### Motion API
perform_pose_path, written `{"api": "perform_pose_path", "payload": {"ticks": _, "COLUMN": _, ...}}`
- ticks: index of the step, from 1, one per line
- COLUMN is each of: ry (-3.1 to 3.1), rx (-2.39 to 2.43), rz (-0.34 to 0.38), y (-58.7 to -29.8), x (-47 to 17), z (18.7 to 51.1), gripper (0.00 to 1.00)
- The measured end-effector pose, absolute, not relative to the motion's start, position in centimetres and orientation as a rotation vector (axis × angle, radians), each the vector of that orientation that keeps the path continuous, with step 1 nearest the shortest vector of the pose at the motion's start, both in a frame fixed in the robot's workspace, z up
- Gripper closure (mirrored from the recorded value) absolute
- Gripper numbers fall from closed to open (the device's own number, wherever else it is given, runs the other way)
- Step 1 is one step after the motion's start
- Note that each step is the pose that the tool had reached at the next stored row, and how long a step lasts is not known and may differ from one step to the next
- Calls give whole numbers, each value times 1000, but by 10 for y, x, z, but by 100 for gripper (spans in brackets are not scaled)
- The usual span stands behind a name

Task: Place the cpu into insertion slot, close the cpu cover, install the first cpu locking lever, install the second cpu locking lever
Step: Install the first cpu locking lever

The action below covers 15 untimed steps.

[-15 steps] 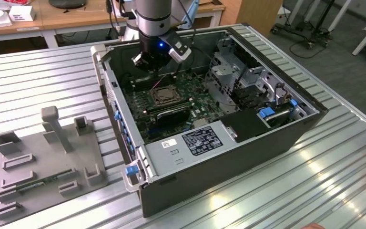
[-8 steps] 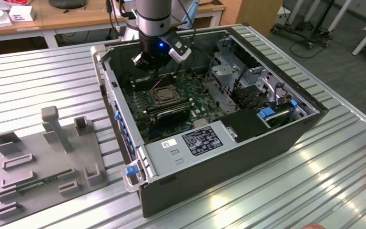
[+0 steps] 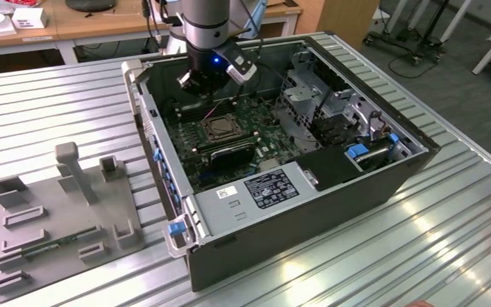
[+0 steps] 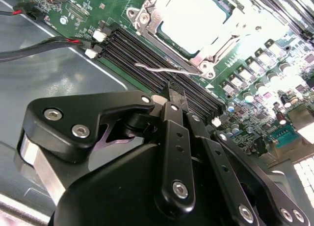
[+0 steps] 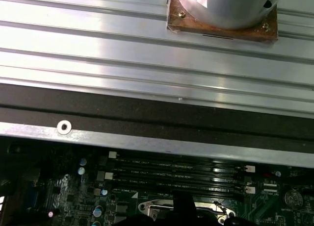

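The insertion slot (image 3: 220, 128) lies on the green motherboard (image 3: 258, 137) inside the open computer case. In the second wrist view the pale cpu (image 4: 189, 17) sits in the slot, and the silvery cpu cover (image 4: 147, 16) lies flat around it. A thin wire locking lever (image 4: 157, 67) sticks out along the slot's near side, over the black memory slots (image 4: 147, 64). My gripper (image 4: 175, 94) hangs just above and beside that lever, its black fingers (image 4: 172, 115) shut together with nothing between them. In the exterior view the gripper (image 3: 201, 82) is above the board's far end.
The case walls (image 3: 156, 147) and a metal drive cage (image 3: 314, 96) hem in the board. A silver-grey power supply (image 3: 271, 187) is at the case's near end. A grey fixture plate (image 3: 58, 211) with upright blocks lies on the slatted table at the exterior view's left. Red-and-black cables (image 4: 44, 44) run beside the memory slots.
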<state>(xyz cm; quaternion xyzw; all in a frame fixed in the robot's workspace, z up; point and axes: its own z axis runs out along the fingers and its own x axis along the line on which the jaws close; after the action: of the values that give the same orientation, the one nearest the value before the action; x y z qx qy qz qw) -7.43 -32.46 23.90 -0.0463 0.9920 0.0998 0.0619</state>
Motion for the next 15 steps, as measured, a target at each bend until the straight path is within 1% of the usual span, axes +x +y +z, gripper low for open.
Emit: {"api": "perform_pose_path", "payload": {"ticks": 15, "ry": 2991, "rx": -141, "rz": 301, "y": -325, "x": -74, "z": 237, "gripper": 90}}
